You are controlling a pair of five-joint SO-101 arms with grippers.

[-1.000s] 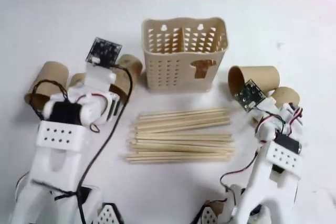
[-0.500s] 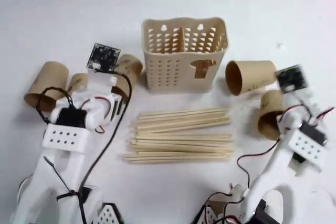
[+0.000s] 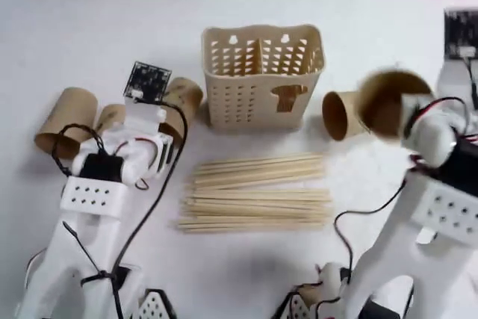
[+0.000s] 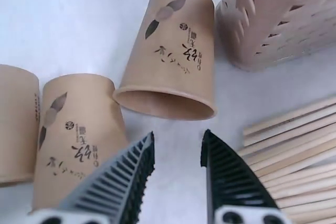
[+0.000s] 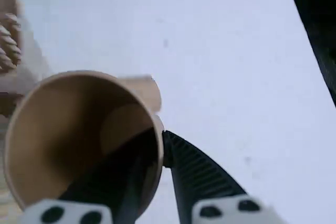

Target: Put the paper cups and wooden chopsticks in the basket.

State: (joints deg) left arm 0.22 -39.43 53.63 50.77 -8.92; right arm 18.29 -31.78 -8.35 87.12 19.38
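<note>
White table (image 3: 89, 35) — basket (image 3: 261, 102), cups (image 3: 67, 117), chopsticks (image 3: 258, 193)

Right of the basket (image 3: 254, 98), the raised paper cup (image 3: 387, 104) is blurred and overlaps the lying cup (image 3: 337, 115). Left of the basket, the left arm (image 3: 89, 192) covers most of the middle cup (image 3: 110, 115).

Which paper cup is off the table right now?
The cup pinched by its rim in the right gripper, up in the air. The others lie on their sides: one beside the basket, three near the left gripper.

Tipped brown paper cups (image 3: 66, 117) flanking cream basket (image 3: 261, 84), chopsticks (image 3: 258, 193) nearby
</note>
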